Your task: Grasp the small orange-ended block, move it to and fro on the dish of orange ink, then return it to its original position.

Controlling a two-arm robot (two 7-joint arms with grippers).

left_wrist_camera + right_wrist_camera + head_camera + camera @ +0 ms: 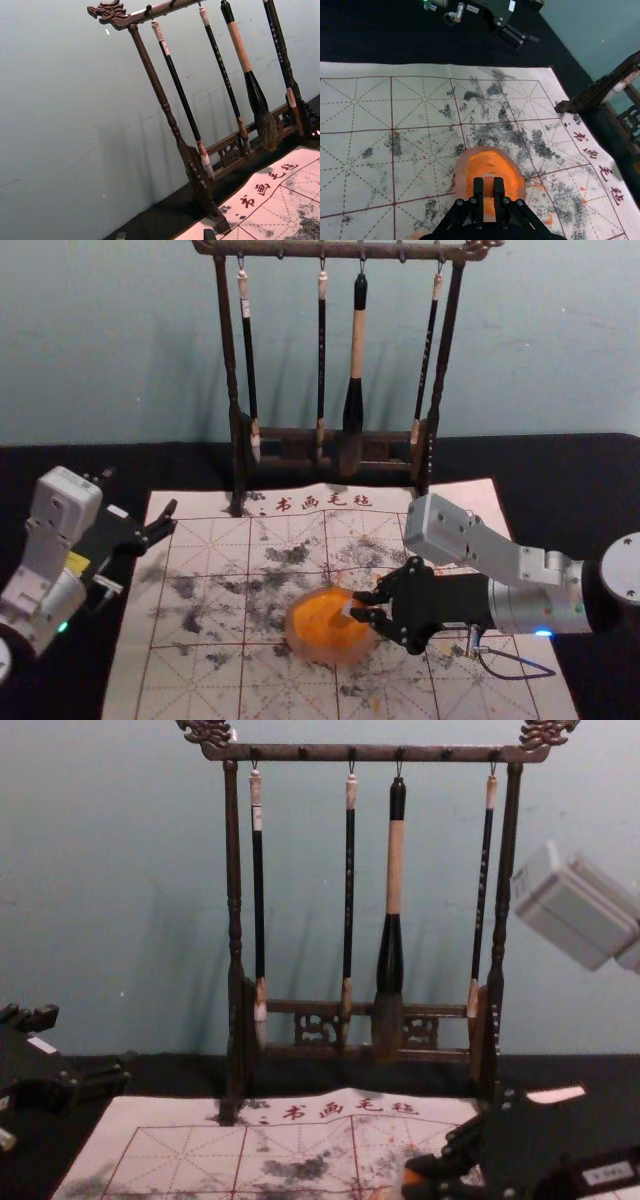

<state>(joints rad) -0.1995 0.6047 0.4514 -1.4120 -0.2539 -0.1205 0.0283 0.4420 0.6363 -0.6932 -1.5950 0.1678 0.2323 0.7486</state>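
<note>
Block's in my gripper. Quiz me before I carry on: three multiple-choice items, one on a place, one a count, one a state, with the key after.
1. Where is the small block?
A) On the black tabletop
B) In the right gripper, over the dish
C) In a corner of the mat

2. How many brushes hang from the rack?
A) Three
B) Five
C) Four

3. How are the left gripper's fingers?
A) Apart, holding nothing
B) Shut on a brush
C) Shut on the dish's rim

Key:
1 B: the right wrist view shows it between the fingers, with orange ink behind.
2 C: the head and chest views both show four, the third from the left being the thickest.
3 A: the left wrist view shows the fingertips well apart with nothing between them.
</note>
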